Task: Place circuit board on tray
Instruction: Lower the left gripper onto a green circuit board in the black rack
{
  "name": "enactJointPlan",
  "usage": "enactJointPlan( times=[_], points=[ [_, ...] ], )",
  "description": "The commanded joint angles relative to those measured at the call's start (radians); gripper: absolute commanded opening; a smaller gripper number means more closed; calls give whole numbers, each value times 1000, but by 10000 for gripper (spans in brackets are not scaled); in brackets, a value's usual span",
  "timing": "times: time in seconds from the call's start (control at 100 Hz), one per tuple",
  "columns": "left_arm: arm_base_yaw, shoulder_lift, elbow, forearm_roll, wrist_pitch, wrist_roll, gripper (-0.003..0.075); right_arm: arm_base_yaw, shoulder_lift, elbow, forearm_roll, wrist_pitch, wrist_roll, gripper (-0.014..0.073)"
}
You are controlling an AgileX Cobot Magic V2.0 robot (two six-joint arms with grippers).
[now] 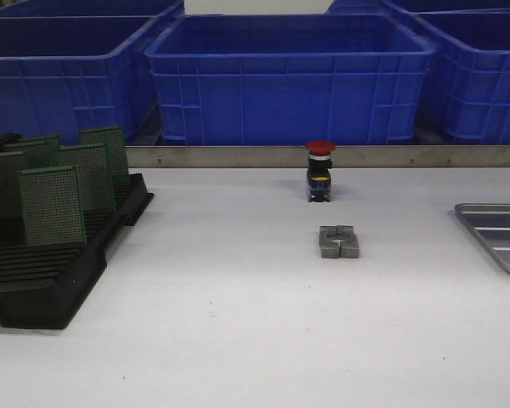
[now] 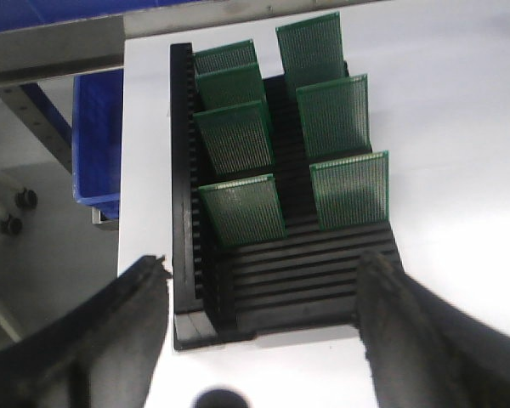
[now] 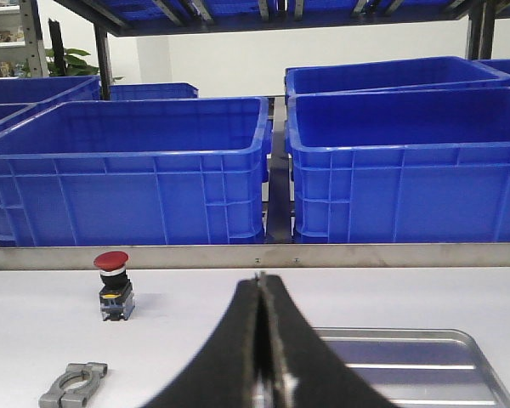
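My left hand (image 2: 259, 340) was spread wide above the near end of the black slotted plastic rack (image 1: 55, 272), at the left of the front view, where green perforated circuit boards (image 2: 242, 211) stood upright in two rows. My right hand (image 3: 261, 357) was pressed together, holding nothing, over the shallow silver-grey metal tray (image 1: 497, 234) at the right edge. Mid-tabletop (image 1: 238, 340) lay a grey metal clamp (image 1: 338, 241); behind it stood a red-capped push button (image 1: 320, 170); farthest were blue plastic crates (image 1: 289, 76).
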Motion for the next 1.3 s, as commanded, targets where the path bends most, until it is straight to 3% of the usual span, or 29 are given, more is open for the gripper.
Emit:
enactJointPlan(
  times=[0.0, 0.22, 0.53, 0.81, 1.07, 1.29],
  points=[
    [0, 2, -48, -14, -107, 31, 449, 0, -22, -14, -11, -85, -5, -67],
    [0, 124, -193, -74, -33, 180, 449, 0, -22, -14, -11, -85, -5, -67],
    [0, 414, -431, -382, 245, 795, 449, 0, -22, -14, -11, -85, -5, -67],
    [0, 594, -493, -427, 340, 1165, 449, 0, -22, -14, -11, -85, -5, -67],
    [0, 683, -493, -427, 335, 1408, 449, 0, -22, -14, -11, -85, -5, -67],
    [0, 750, -493, -426, 280, 1415, 449, 0, -22, -14, -11, -85, -5, -67]
  ],
)
